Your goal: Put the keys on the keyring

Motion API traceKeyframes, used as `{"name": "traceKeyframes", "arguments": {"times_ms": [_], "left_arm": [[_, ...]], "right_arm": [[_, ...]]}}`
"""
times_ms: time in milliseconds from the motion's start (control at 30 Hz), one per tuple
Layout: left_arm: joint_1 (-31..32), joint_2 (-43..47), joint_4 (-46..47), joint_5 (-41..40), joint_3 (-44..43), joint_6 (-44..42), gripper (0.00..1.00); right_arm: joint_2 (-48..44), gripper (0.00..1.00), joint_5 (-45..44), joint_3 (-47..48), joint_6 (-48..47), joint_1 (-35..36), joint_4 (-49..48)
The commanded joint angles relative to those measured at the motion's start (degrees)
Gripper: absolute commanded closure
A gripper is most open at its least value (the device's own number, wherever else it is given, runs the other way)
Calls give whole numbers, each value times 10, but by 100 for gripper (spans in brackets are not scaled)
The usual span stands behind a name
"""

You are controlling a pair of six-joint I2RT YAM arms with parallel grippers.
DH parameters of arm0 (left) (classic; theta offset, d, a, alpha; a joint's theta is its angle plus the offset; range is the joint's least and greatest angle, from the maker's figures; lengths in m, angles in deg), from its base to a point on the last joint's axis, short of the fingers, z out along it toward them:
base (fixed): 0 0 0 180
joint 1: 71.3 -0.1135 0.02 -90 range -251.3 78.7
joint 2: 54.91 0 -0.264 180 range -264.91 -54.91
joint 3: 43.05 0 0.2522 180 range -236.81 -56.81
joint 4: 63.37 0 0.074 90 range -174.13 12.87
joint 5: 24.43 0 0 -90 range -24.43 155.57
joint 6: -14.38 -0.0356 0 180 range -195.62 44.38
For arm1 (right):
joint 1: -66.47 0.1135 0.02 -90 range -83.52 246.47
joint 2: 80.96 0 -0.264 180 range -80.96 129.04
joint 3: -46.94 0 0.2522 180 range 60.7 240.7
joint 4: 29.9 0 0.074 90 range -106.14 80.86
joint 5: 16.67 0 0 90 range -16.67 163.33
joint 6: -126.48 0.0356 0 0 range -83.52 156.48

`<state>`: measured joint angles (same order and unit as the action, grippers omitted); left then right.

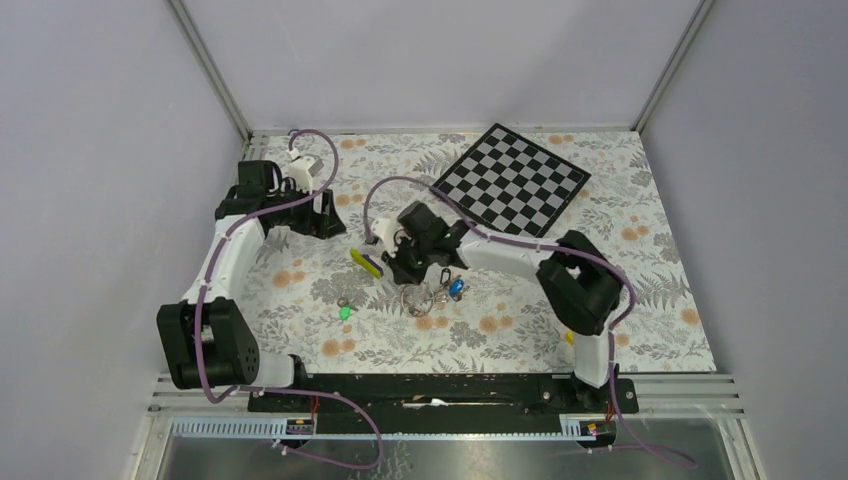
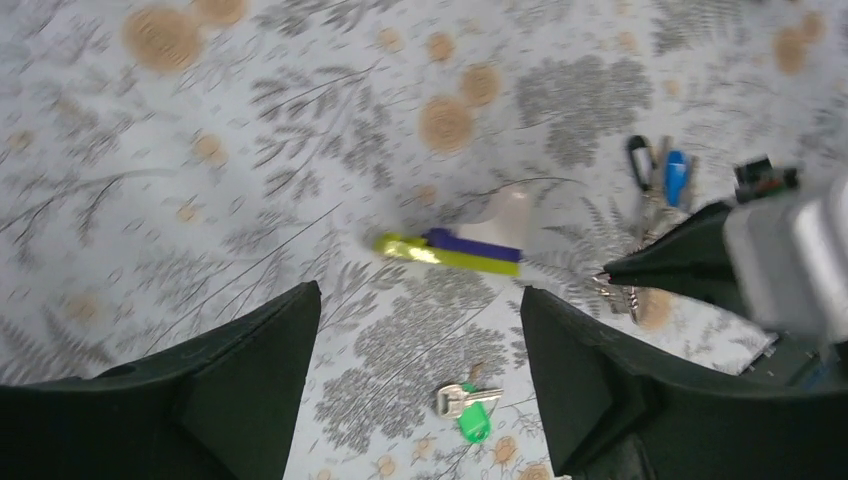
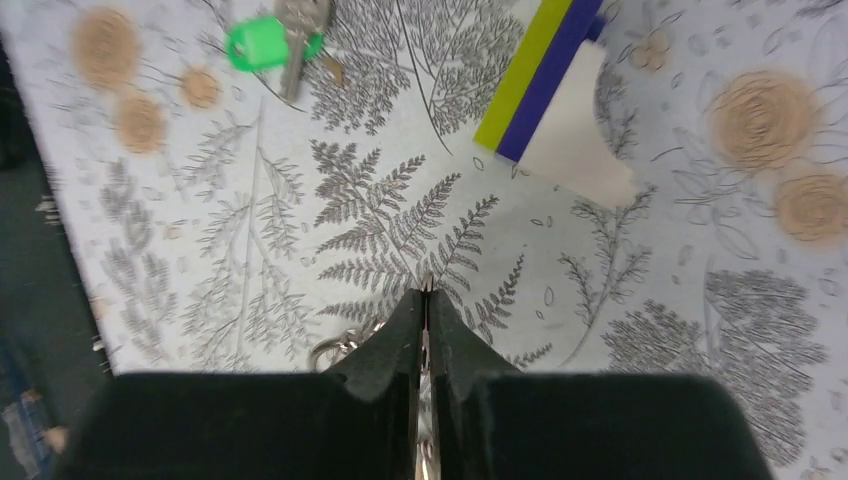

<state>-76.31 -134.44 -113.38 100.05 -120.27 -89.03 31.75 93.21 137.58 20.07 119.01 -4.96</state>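
My right gripper point(image 3: 427, 292) stands low over the cloth, its jaws shut on a thin strip of silver metal, the keyring point(image 3: 333, 350), whose loop shows just left of the fingers. From above, the keyring point(image 1: 418, 297) lies mid-table with a blue key point(image 1: 457, 288) and a black key point(image 1: 445, 277) beside it. A green key point(image 1: 345, 312) lies alone to the left, also visible as the green key point(image 2: 468, 408) and the green key point(image 3: 272, 40). My left gripper point(image 2: 420, 300) hangs open above the cloth, holding nothing.
A yellow-white-purple wedge block point(image 1: 368, 262) lies just left of my right gripper; the wedge block point(image 3: 548, 80) sits ahead of the fingers. A checkerboard point(image 1: 510, 180) lies at the back right. A small yellow cube point(image 1: 569, 338) sits by the right arm's base.
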Motion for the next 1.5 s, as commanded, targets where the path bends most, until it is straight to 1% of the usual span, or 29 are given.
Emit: {"name": "traceKeyframes", "arguments": {"times_ms": [0,133,167,200,333,367,500,567,700,767,867,1000,1067,1167,1233,1300,1400,1467], "left_arm": [[0,42,68,182,22,-58,25],[32,48,91,308,31,-89,39],[45,49,96,326,30,-95,40],[71,49,98,335,28,-102,40],[167,43,99,336,20,-164,42],[190,40,101,336,18,-176,43],[261,20,143,308,5,-168,47],[279,10,151,294,-4,-176,49],[292,-3,152,298,-9,-186,56],[294,-1,152,306,-3,-193,58],[295,6,152,312,6,-197,59],[295,13,151,300,15,-203,60],[295,13,151,299,15,-200,65],[295,13,151,301,12,-198,76],[295,13,151,301,10,-196,80],[295,12,151,304,9,-193,86],[295,12,151,301,9,-191,99],[295,13,151,298,10,-190,100]], "right_arm": [[-97,94,148,1,18,-63,-15],[-148,94,269,-31,47,-125,-61],[-160,94,290,-44,55,-137,-78],[-174,94,313,-57,61,-148,-92],[-213,95,390,-109,93,-175,-173],[-220,95,406,-118,100,-180,-189],[-231,95,452,-139,112,-194,-220],[-235,95,469,-151,128,-199,-247],[-243,96,484,-174,159,-207,-300],[-247,96,485,-180,161,-210,-315],[-250,96,485,-185,176,-214,-323],[-253,97,487,-191,182,-216,-333],[-253,97,487,-194,185,-216,-339],[-253,97,484,-197,186,-217,-342],[-253,97,482,-198,185,-217,-344],[-252,97,482,-199,186,-217,-344],[-252,97,478,-200,185,-217,-344],[-253,97,476,-201,181,-216,-342]]}}
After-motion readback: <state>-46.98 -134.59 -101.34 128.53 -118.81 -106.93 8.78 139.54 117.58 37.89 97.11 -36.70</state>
